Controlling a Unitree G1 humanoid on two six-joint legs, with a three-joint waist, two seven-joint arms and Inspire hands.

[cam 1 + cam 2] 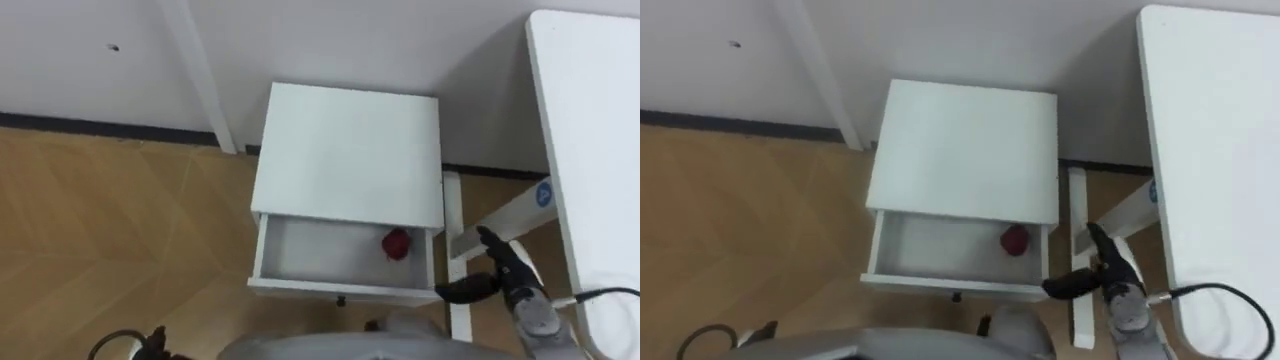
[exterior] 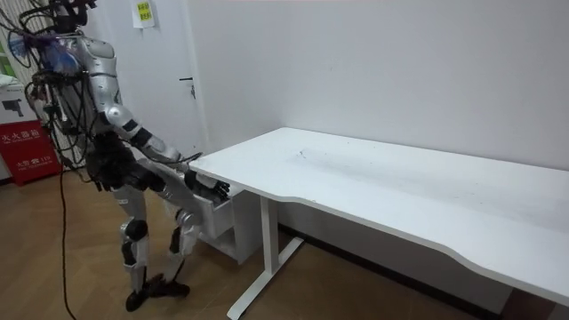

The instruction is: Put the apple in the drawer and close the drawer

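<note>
Drawer (image 1: 300,256) pulled open; apple (image 1: 397,244) inside at its 3 o'clock end. Right hand (image 1: 512,276) released, fingers spread, just beside drawer's 5 o'clock corner. Left hand (image 1: 152,345) at 7 o'clock: state cannot tell.

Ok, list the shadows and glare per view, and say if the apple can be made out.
Left eye view: drawer floor shaded grey under the cabinet top, red apple plain against it; soft shadow on the wall beside the desk. Right eye view: the same, no glare. Room view: desk top evenly lit, shade beneath it around the drawer.
</note>
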